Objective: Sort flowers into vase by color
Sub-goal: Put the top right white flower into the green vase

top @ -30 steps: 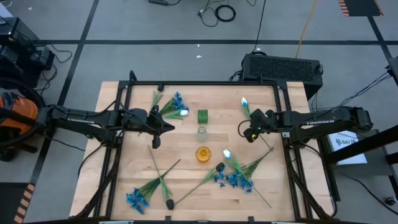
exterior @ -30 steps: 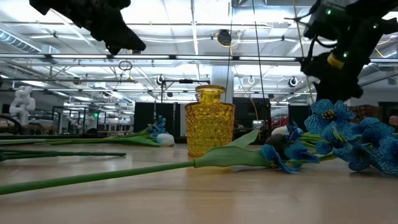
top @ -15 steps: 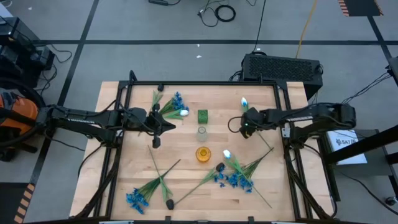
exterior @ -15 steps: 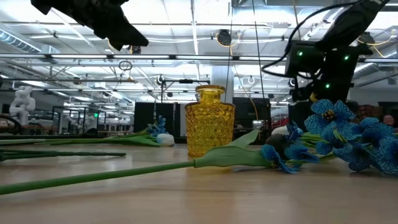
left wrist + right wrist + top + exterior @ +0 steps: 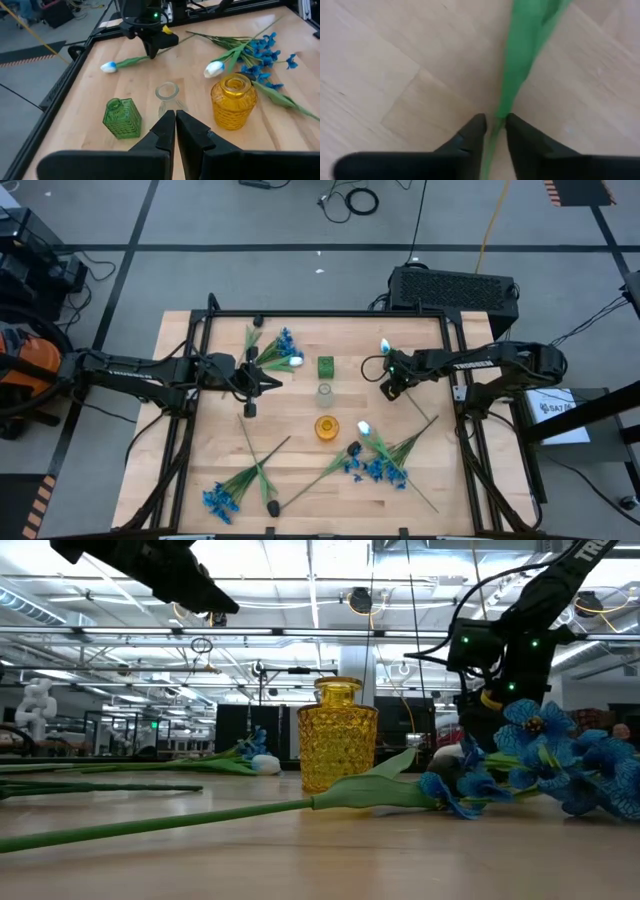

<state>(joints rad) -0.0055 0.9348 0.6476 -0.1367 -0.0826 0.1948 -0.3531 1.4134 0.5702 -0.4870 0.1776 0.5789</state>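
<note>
White letters reading TROSSEN run along each dark arm. The right gripper [image 5: 391,376] is low over the pale wooden table [image 5: 200,450], near its far right corner, and its two dark fingers [image 5: 472,134] pinch the thin green stem of a white tulip [image 5: 108,66] lying there. The left gripper [image 5: 175,120] hangs above the left side with its fingers pressed together, holding nothing. Three small bumpy glass vases stand in a row in the middle: a square green vase [image 5: 326,366], a clear vase [image 5: 325,392] and a round yellow vase [image 5: 327,427]. More flowers lie on the table, with bushy blue flowers [image 5: 376,470] near the front edge and soft long leaves.
</note>
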